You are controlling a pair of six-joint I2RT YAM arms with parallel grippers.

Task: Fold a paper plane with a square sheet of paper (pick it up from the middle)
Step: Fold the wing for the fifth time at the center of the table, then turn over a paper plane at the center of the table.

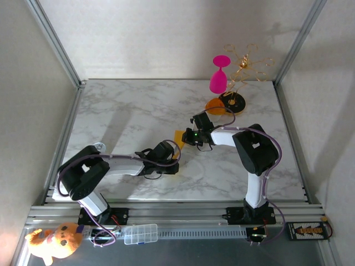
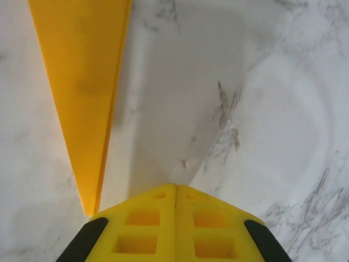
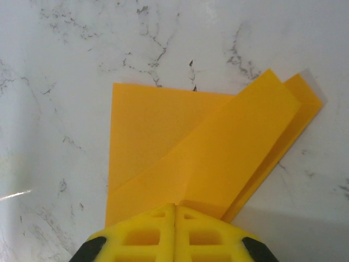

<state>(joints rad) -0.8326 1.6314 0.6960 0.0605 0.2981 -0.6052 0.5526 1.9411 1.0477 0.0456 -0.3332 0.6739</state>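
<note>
The yellow-orange sheet of paper (image 1: 178,136) lies mid-table, folded into a creased pointed shape, between my two grippers. In the right wrist view the paper (image 3: 163,136) shows a long flap folded diagonally across it. My right gripper (image 3: 174,206) is shut, its tips resting on the near edge of that flap. In the left wrist view the paper's narrow pointed end (image 2: 82,82) runs down the left side. My left gripper (image 2: 175,186) is shut on bare marble just right of that point, with nothing between its fingers. From above, the left gripper (image 1: 173,154) sits near-left of the paper and the right gripper (image 1: 187,138) at its right.
A pink goblet (image 1: 218,77), a round orange-and-black disc (image 1: 227,103) and a gold wire stand (image 1: 247,64) stand at the back right. A small metal ring (image 1: 100,145) lies at the left edge. Aluminium rails and walls frame the marble table (image 1: 138,105).
</note>
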